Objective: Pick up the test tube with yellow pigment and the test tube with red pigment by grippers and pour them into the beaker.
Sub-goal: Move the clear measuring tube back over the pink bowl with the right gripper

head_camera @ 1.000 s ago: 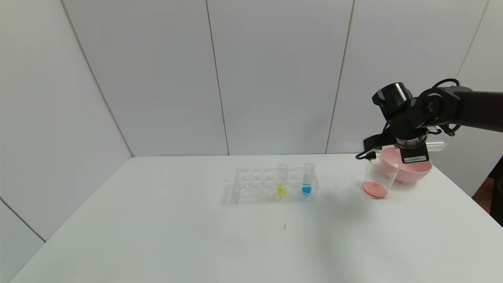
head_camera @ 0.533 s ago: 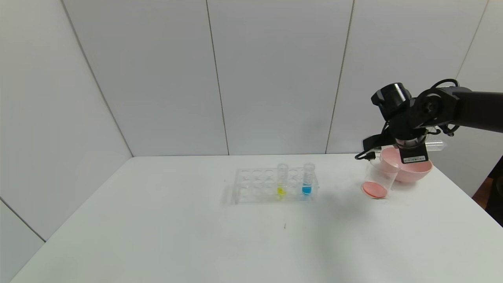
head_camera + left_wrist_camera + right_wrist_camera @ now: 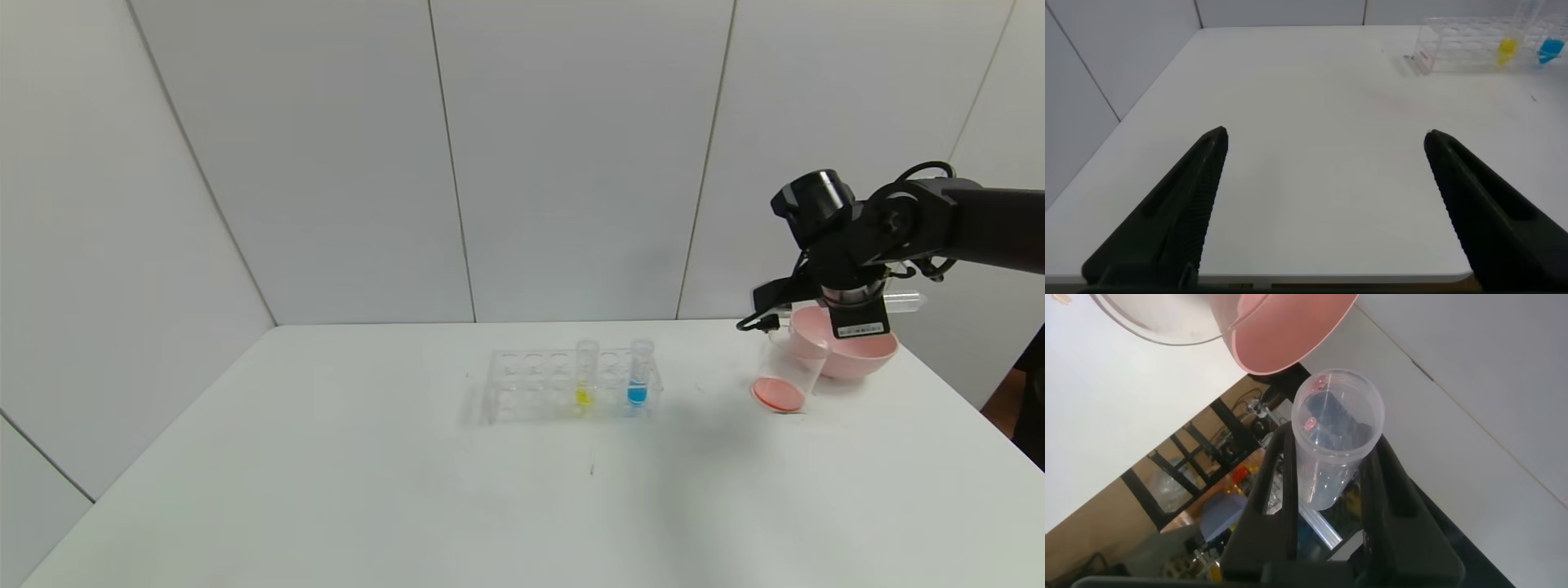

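Head view shows the red tube [image 3: 904, 301] lying sideways in the right gripper [image 3: 1327, 469], fingers clenched on it, barely shifted since a second ago: emptied, it seems (red pools in the clear beaker [image 3: 785, 377]). Yellow tube [image 3: 585, 374] waits in the rack [image 3: 522, 384]; left gripper [image 3: 1323, 204] hangs spread.

beaker [image 3: 785, 377] right of rack [image 3: 571, 384], seemingly touching bowl [image 3: 849, 347].
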Robot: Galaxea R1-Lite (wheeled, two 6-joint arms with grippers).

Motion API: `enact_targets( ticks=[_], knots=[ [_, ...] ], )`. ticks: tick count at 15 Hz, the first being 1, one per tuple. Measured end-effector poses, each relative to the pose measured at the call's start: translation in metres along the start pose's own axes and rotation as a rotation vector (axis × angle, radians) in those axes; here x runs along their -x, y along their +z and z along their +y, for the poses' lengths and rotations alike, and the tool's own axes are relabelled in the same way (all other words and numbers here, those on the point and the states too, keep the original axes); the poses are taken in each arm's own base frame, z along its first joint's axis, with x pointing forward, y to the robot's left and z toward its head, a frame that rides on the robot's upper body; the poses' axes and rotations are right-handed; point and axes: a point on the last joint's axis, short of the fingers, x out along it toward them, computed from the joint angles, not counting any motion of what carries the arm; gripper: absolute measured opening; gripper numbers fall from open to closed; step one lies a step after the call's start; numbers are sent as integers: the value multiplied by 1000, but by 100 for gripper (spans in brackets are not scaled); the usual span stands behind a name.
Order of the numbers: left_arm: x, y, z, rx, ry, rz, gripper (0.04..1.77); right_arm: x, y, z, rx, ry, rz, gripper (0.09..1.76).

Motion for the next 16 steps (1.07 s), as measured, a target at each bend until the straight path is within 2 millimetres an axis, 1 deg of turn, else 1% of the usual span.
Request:
enact_targets(
  ticks=[2,4,7,9,10,13,16],
  knots=[
    [0,0,0,0,0,0,172,0,-2,-2,-15,3,-45,50],
    [0,0,0,0,0,0,172,-1,-7,-5,-46,13,-155,50],
    [0,0,0,0,0,0,172,-4,-30,-12,-101,41,-302,50],
    [0,0,0,0,0,0,172,-4,-48,-17,-177,65,-418,50],
    [0,0,0,0,0,0,172,-4,-57,-18,-232,84,-473,50],
    [0,0,0,0,0,0,172,-1,-83,-20,-506,194,-646,50],
    [0,0,0,0,0,0,172,5,-101,-29,-750,246,-797,50]
  ],
)
